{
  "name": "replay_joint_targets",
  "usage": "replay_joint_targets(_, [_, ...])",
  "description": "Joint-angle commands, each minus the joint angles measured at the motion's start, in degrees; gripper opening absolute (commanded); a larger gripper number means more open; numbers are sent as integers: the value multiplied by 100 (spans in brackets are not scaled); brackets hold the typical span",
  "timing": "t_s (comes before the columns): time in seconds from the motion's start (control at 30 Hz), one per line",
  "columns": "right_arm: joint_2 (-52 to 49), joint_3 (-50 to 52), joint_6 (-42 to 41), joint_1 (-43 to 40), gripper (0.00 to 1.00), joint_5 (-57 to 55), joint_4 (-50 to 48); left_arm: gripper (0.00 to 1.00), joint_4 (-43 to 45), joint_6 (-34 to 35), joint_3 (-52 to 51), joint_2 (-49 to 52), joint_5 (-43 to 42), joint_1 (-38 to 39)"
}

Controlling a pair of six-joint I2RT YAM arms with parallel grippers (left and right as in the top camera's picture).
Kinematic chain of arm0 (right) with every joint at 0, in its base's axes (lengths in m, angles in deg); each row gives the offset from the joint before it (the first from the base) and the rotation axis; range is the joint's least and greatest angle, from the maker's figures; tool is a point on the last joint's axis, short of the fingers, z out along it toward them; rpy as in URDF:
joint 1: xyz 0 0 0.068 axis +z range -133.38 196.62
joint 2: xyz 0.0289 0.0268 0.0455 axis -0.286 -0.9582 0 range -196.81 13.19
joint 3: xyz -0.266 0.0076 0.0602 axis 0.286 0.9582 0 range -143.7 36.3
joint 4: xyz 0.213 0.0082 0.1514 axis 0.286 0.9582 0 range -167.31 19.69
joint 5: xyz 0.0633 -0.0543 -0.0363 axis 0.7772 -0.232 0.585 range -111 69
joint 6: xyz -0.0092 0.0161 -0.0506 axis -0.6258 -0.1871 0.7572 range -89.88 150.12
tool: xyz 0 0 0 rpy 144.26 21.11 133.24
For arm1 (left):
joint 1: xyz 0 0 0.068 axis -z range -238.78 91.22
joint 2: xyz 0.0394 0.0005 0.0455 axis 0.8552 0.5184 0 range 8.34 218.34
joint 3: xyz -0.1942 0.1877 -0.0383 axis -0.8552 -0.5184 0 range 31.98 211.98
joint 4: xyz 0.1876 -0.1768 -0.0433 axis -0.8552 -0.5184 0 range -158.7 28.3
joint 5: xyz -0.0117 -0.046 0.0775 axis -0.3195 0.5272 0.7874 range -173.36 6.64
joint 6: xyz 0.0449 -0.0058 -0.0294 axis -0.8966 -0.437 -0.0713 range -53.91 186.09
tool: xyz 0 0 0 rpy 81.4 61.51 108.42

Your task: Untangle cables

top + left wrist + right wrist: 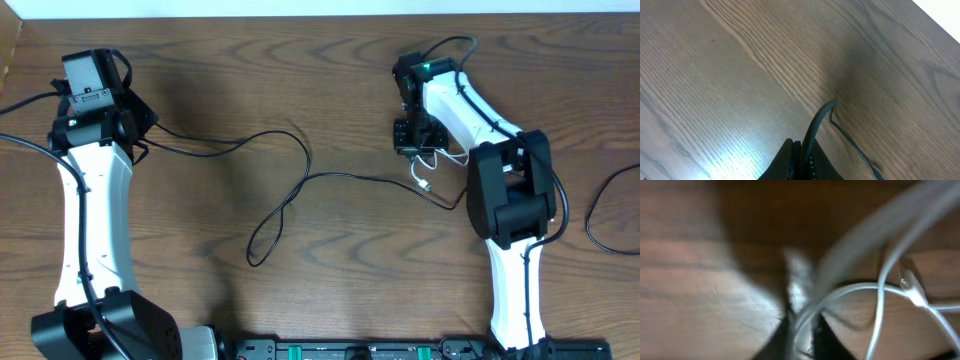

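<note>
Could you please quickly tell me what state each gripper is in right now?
Left gripper: closed, holding the long thin black cable.
Right gripper: closed on the short thin white cable.

a dark wood-grain table (330,60); a pale strip (300,6) along its far edge

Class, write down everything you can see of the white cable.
The white cable is a thin, flexible, plastic-looking cord, bunched in small loops on the wooden table beside the right arm. The right gripper is shut on one strand; other loops curl beside it, with a small plug showing. Its free end lies near the black cable; contact is unclear.
</note>
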Motion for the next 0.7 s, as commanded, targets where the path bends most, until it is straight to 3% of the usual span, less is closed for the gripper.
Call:
replay_joint_targets(0.0, [-205, 195, -192, 42, 1, -221, -223, 8, 0, 26, 63, 4, 33, -31])
replay_joint_targets(0.07, [-199, 190, -168, 20, 1, -219, -328, 8, 0, 26, 63, 4, 33, -31])
replay_joint_targets(0.2, [-151, -264, 750, -87, 1, 37, -295, 8, 0, 26, 63, 4, 31, -31])
replay_joint_targets(0.37, [-111, -1722, 1491, -358, 1, 142, 614, 8, 4, 28, 63, 4, 31, -31])
replay_joint_targets(0.53, [-111, -3012, 1539, -1086, 1, -205, 1222, 8, 4, 28, 63, 4, 31, -31])
replay_joint_targets(0.67, [-109, -3213, 1128, -1698, 1, -977, 1405, 8, 4, 28, 63, 4, 31, -31])
